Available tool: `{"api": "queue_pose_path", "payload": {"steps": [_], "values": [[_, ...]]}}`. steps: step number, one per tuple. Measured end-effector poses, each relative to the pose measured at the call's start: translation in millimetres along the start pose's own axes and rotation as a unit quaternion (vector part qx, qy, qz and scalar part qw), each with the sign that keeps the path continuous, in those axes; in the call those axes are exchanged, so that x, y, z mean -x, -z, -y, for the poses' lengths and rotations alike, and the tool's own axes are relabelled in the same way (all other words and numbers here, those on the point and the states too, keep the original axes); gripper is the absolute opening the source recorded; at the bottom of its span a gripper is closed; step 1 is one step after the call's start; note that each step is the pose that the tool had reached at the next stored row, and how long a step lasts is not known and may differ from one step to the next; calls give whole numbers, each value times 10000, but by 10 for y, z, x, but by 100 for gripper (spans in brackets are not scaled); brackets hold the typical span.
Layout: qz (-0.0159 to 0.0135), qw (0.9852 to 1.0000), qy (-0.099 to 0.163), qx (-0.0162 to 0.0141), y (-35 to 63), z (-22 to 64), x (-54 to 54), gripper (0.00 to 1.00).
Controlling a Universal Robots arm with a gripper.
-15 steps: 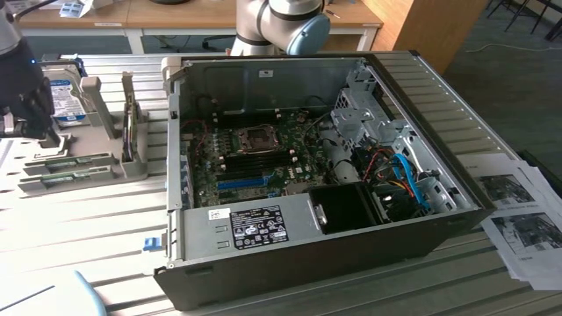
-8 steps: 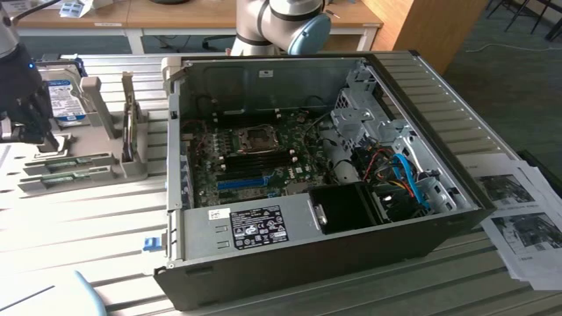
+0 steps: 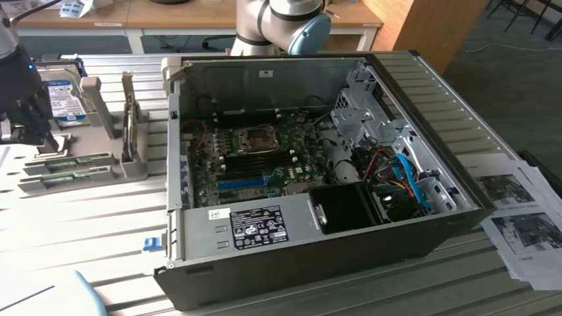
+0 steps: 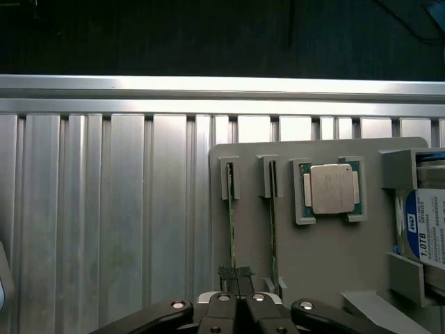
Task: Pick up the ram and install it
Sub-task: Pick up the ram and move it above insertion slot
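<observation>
Ram (image 4: pixel 230 216) stands on edge in a grey holder (image 4: pixel 334 264) close to one edge of the slatted metal table (image 4: pixel 104 209). A second ram stick (image 4: pixel 272 223) runs parallel just beside it, so two in all. The tool (image 4: pixel 236 273) is above them, gripping neither. One processor (image 4: pixel 332 189) and one hard drive (image 4: pixel 425 233) share the holder. One open computer case (image 3: pixel 307 263) sits further along the table.

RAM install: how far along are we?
Done: the gripper is at the gray holder, above the ram sticks. In hand: nothing; both sticks are still on edge in the holder. Left: gripping one stick and getting it into the motherboard inside the open case.
</observation>
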State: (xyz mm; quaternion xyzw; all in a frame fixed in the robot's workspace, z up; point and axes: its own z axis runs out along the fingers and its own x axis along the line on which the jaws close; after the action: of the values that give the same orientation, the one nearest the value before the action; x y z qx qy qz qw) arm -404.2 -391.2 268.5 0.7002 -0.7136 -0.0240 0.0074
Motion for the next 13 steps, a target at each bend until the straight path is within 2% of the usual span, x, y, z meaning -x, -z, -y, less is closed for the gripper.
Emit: {"api": "queue_pose_path", "payload": {"steps": [7, 13], "values": [[-1, 10000, 0, 0, -63, 3, -8, 9], [-1, 10000, 0, 1, -68, 4, -9, 9]]}}
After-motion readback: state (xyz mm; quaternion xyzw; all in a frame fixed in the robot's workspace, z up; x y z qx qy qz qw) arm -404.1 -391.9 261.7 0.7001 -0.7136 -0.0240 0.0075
